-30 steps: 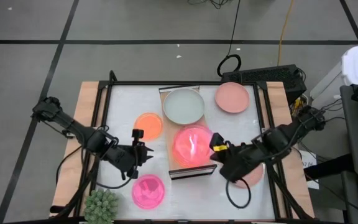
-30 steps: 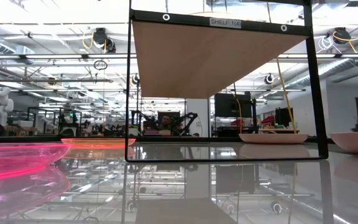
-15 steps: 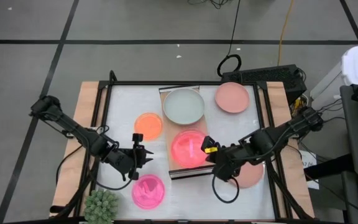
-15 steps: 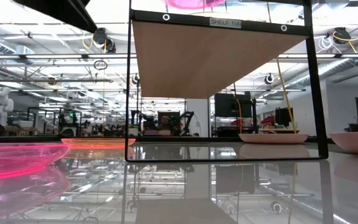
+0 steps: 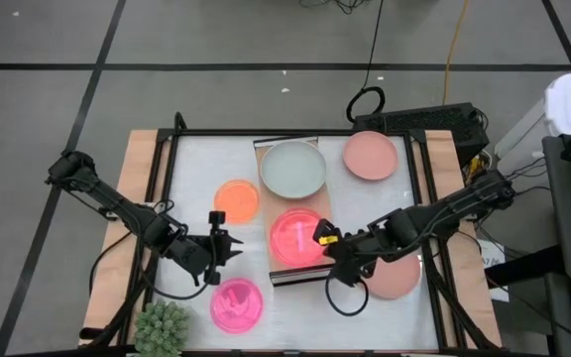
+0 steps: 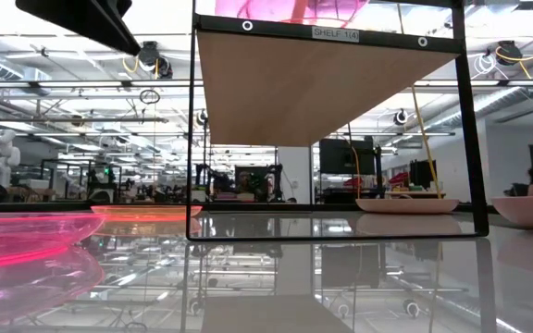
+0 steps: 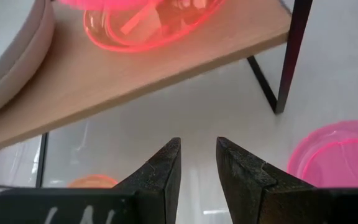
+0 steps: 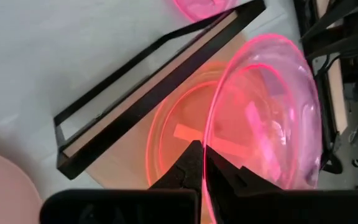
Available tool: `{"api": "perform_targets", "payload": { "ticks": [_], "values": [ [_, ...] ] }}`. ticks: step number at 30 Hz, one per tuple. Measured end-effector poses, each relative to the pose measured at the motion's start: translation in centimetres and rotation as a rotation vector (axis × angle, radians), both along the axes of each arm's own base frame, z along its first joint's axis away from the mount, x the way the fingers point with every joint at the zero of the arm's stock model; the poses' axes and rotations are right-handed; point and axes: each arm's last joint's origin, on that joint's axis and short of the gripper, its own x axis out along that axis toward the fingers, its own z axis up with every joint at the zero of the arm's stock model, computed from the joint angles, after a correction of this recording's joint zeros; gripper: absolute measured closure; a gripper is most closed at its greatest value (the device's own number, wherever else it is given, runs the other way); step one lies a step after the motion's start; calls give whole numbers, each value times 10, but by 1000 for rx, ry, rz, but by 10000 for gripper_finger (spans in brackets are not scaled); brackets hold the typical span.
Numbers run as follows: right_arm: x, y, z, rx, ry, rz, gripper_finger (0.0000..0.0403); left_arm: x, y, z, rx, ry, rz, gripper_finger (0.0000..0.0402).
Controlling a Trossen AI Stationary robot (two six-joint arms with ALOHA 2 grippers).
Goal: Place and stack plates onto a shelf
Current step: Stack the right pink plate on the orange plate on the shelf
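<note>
Shelf: a long light-wood shelf [image 5: 292,213] stood on the white table [image 5: 365,198], running from its far edge toward the near edge, between the two arms.
Held plate: a glossy translucent hot pink plate [image 8: 263,109] sat tilted over the near end of the shelf, its rim running up from between the right gripper's fingertips.
Right gripper: the right gripper [image 5: 327,241] was at the near right side of the shelf, fingers clenched on that plate's rim.
Green-grey plate: a pale green-grey plate [image 5: 292,167] lay on the far end of the shelf, well apart from the right gripper.
Left gripper: the left gripper [image 7: 197,158] hung over the table just left of the shelf, fingers slightly parted and grasping nothing.
Second pink plate: another hot pink plate [image 5: 236,304] lay on the table near the left gripper, beside a spiky green plant [image 5: 163,328].
Other plates: an orange plate [image 5: 237,199] lay left of the shelf; a far salmon plate [image 5: 370,155] and a near salmon plate [image 5: 397,277] lay to its right.
</note>
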Motion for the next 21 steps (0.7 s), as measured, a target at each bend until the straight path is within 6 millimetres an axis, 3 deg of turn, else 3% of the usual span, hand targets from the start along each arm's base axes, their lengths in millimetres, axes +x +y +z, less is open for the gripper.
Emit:
{"api": "perform_targets", "payload": {
  "ticks": [14, 21],
  "values": [
    [3, -11, -21, 18, 62, -16, 403, 1, 0, 1, -6, -10, 0, 293],
    [3, -12, -23, 19, 68, -29, 403, 1, 0, 1, -9, -9, 1, 293]
  ]
}}
